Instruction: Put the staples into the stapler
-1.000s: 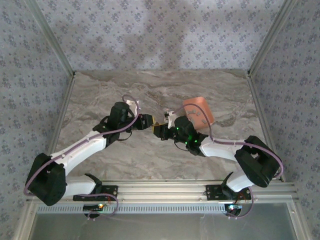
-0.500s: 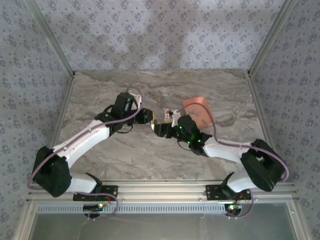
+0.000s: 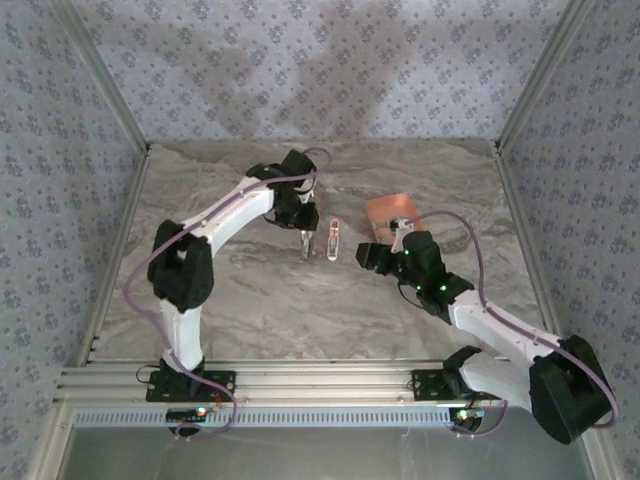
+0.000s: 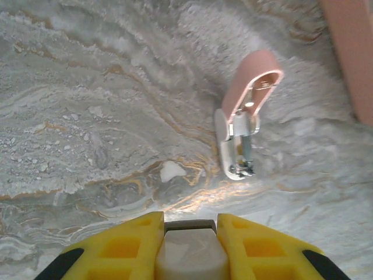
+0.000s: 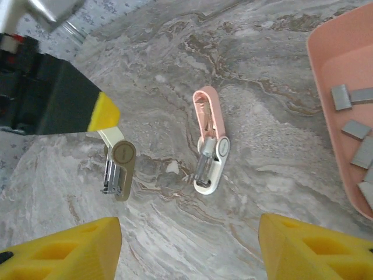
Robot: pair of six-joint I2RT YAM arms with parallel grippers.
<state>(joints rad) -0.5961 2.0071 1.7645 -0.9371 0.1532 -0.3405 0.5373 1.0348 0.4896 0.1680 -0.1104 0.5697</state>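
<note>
The stapler [image 5: 208, 143] lies on the marble table, its pale pink top swung open from the white base and the metal channel showing; it also appears as the stapler [image 3: 333, 238] and the stapler [image 4: 245, 114]. Grey staples [image 5: 341, 97] lie as several strips in the salmon tray [image 5: 344, 52]. My right gripper [image 5: 189, 251] is open, nothing between its fingers, a little right of the stapler. My left gripper [image 4: 190, 224] is shut on a whitish-beige oblong piece [image 5: 119, 169], held just left of the stapler.
The salmon tray [image 3: 390, 212] sits right of the stapler, close to my right gripper [image 3: 368, 255]. My left arm reaches across the far middle, its gripper [image 3: 300, 222] pointing down. Metal frame rails and patterned walls bound the table.
The two grippers have come apart from the centre. My right gripper opened and drew back to the right, leaving the stapler on the table. My left arm swung farther away with the oblong piece.
</note>
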